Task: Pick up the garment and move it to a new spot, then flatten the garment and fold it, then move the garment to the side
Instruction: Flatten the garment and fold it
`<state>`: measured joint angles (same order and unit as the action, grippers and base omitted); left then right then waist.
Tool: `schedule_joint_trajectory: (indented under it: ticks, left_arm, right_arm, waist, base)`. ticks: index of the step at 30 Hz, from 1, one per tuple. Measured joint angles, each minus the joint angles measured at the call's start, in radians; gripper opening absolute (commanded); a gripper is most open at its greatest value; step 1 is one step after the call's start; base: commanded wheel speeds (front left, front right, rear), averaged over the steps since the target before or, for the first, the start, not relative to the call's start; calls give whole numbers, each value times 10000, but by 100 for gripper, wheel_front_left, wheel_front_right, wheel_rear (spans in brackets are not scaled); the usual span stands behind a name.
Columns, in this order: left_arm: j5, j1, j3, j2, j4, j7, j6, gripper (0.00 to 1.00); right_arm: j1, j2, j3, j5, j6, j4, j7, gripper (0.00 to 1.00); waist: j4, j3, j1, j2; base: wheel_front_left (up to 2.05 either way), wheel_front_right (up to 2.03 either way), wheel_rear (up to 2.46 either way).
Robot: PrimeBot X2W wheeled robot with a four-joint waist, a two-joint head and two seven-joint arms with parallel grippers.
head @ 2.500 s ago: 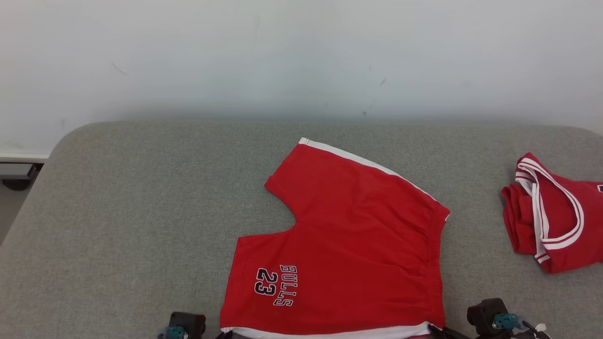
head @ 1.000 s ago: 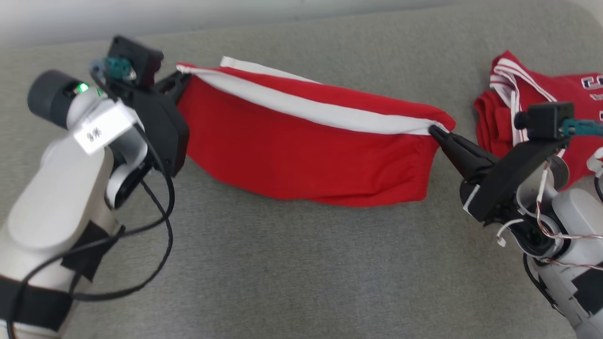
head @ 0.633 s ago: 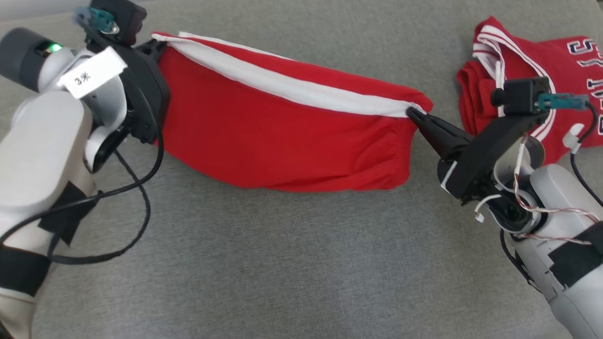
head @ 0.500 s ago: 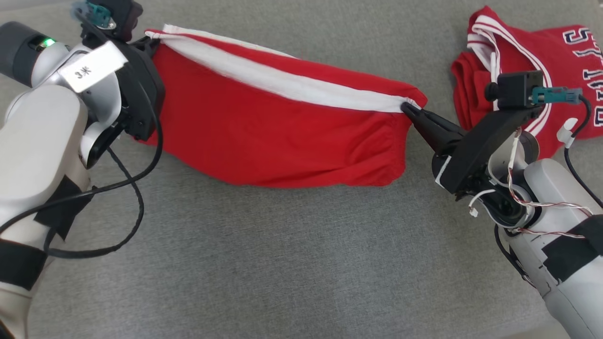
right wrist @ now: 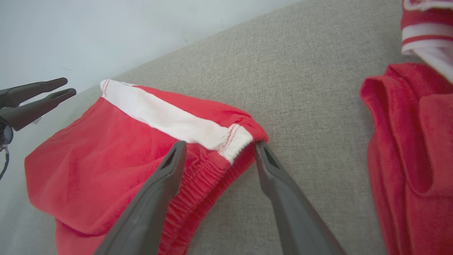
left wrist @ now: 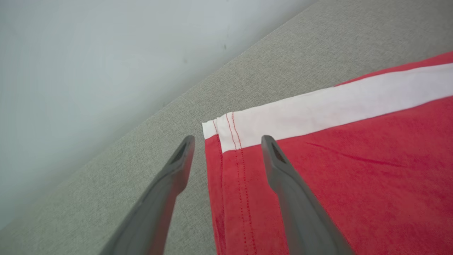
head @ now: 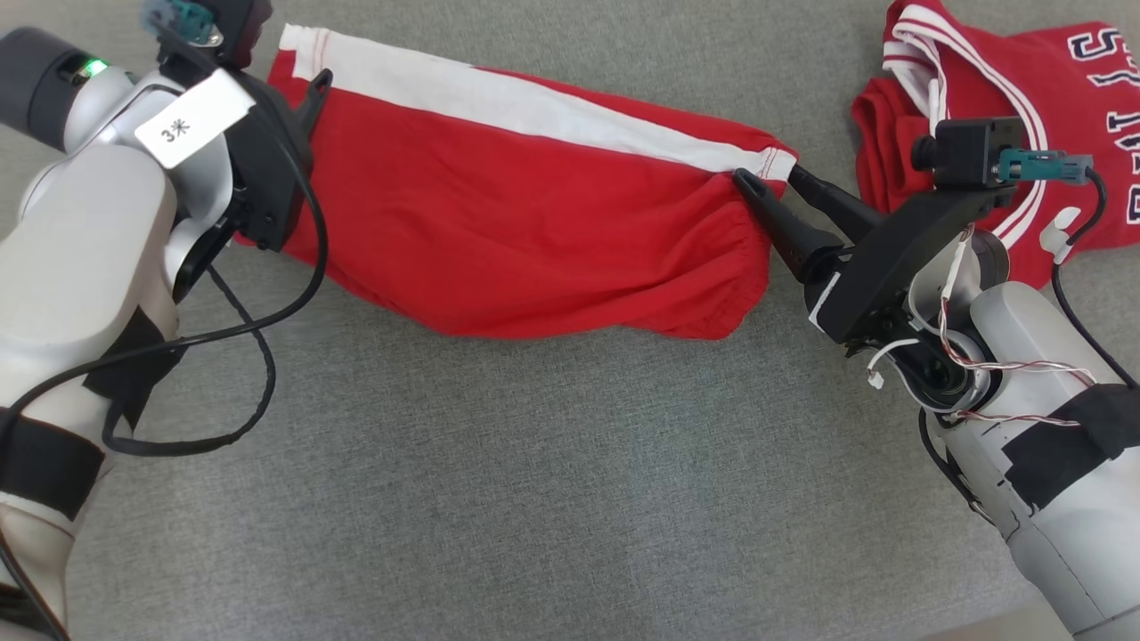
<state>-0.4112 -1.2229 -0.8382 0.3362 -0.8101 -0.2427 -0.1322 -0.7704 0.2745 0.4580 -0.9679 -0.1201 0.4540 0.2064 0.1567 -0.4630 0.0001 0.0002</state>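
So the red shorts [head: 525, 223] are lying folded in half across the upper middle of the head view, white stripe on top, flat-ish on the grey cushion [head: 534, 490]. The left gripper [left wrist: 227, 141] sits at the stripe's upper-left corner and the right gripper [right wrist: 220, 145] at the waistband end on the right. Both have their fingers spread wide, straddling the cloth with nothing pinched.

I'd say the pickup, flattening and first fold look done. What's left is maybe another fold, then shifting it aside. The red jersey [head: 1060, 98] at the upper right is pretty near, so watch that.
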Motion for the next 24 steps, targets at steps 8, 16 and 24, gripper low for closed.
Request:
schedule_joint_trajectory:
  ticks: [8,16,24]
  left_arm:
    - [-631,274,142,-261,-769,1294,0,100]
    - [-1302,1833,205,-280,-721,2278,0,100]
    - [-1797,2903,251,-280,-531,2834,0,100]
  right_arm:
    - [168,263,261,36,-33,-123,-648,100]
    - [1758,1068,288,314,-33,-940,-1486,100]
    - [2695,986,449,297,-33,-1356,-1904,100]
  waist:
    - [-126,634,-2,-1]
    - [-376,1469,-3,-3]
    - [-675,1866,-3,-3]
  base:
    - [0,0,0]
    - [0,0,0]
    - [0,0,0]
